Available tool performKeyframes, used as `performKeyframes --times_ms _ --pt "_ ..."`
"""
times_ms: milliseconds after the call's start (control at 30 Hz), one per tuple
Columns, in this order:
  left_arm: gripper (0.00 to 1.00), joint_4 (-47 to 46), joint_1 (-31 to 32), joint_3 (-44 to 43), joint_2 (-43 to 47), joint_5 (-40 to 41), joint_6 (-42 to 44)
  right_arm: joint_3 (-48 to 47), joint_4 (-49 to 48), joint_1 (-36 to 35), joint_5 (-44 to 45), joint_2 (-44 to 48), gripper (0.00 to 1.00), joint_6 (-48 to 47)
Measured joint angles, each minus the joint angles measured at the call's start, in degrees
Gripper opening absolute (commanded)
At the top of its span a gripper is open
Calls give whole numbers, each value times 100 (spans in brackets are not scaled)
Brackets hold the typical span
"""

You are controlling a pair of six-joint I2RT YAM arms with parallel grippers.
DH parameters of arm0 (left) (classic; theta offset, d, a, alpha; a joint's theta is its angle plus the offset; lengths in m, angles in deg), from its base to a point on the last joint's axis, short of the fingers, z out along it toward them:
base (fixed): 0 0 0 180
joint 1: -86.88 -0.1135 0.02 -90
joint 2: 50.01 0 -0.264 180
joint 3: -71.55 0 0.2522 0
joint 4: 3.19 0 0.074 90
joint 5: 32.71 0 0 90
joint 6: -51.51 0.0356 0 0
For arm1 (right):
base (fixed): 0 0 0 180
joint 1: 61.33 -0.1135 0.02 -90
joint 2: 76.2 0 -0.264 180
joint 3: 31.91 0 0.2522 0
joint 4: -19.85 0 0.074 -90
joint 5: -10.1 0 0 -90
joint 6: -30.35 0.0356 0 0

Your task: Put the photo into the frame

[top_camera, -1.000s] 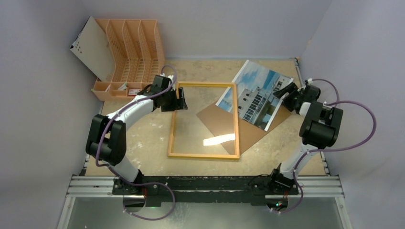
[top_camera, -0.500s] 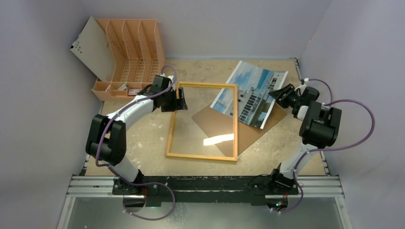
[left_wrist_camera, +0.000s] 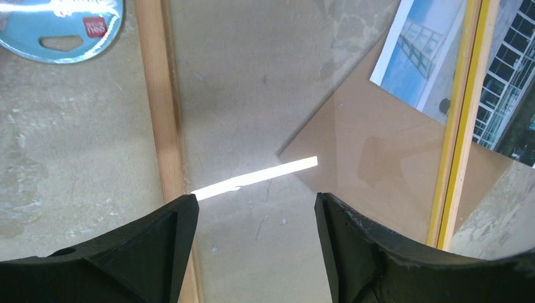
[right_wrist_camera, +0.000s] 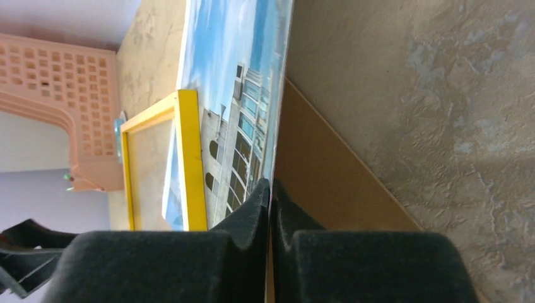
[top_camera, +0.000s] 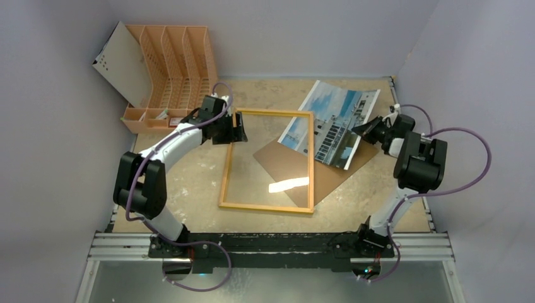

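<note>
The photo [top_camera: 334,117], a white building under blue sky, lies at the back right with its left part under the right rim of the frame [top_camera: 226,164]. My right gripper [top_camera: 366,130] is shut on the photo's right edge, which is raised off the table. In the right wrist view the pads [right_wrist_camera: 255,202] pinch the thin print [right_wrist_camera: 233,88] beside the frame's yellow rim [right_wrist_camera: 189,158]. My left gripper [top_camera: 241,128] stands open over the frame's back left corner. In its wrist view the gripper [left_wrist_camera: 255,208] holds nothing above the pane, next to the wooden rim [left_wrist_camera: 161,113].
A brown backing board [top_camera: 333,178] lies under the frame's right side and the photo. An orange slotted file rack [top_camera: 176,69] and a white board [top_camera: 120,63] stand at the back left. A blue round item [left_wrist_camera: 60,31] lies left of the frame. Walls enclose the table.
My right gripper has shut on the photo's right edge. The left gripper has stayed open, with the arm shifted only slightly.
</note>
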Motion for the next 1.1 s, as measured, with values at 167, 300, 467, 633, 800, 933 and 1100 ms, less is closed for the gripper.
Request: performKeyframes --times_ms 167,300,467,633,800,933,1100 --pt "72 153 0 -238 0 229 42 -162 896 -122 743 693 0 -315" --pt "73 269 -11 -369 0 431 39 -496 1672 -155 1517 1471 0 -564" --pt "73 411 -37 -468 0 540 39 -994 2468 -190 2356 2389 0 -807" --pt "73 463 -37 -610 4 614 37 -1805 3451 -756 3250 2918 0 -977" --pt "73 531 -42 -649 4 962 37 -2621 4360 -1759 3648 3075 0 -1005" --pt "73 623 -125 -621 20 1266 35 -2774 4935 -2109 3506 3377 0 -988" --pt "69 664 -313 -393 74 1473 24 -3023 5390 -2098 2675 3580 0 -953"
